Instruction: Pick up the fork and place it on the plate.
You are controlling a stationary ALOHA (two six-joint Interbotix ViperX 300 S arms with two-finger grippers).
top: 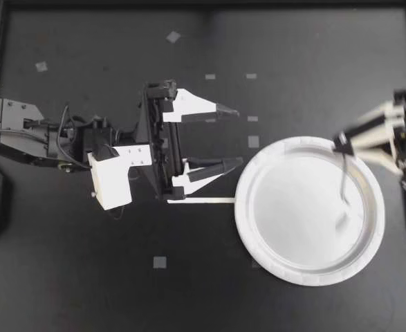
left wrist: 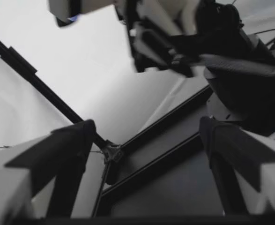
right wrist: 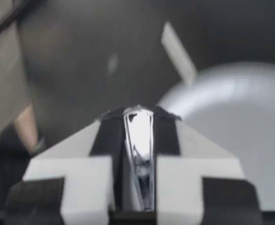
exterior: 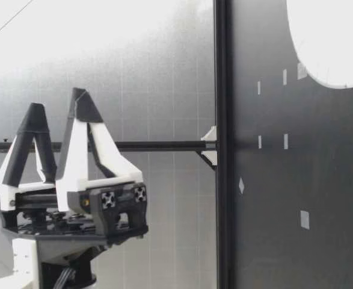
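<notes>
**Nearest the lens: left gripper released, fork clenched over the plate**

Top view: my left arm comes in from 9 o'clock. Its gripper sits high near the middle of the tabletop, with the fingers spread wide and nothing between them. A white strip lies flat on the tabletop under the lower finger, its far end touching the plate's 9 o'clock rim. The plate lies toward 4 o'clock. My right gripper reaches in from 3 o'clock and pinches the fork's handle at the plate's 1 o'clock rim. The fork hangs from there toward the plate's middle, and a shadow lies on the plate just past its lower end. I cannot tell whether it touches.

Low view: a gripper is closest to the camera, well above the tabletop, its fingers apart and empty. It is my left one. The plate's edge and the white strip lie farther off.

Left wrist view: both fingers stand wide apart, with only dark framing and a blurred arm ahead.

Right wrist view: the fingers are clamped on the shiny handle from both sides. The plate is ahead and below, with the white strip beyond its rim.
</notes>
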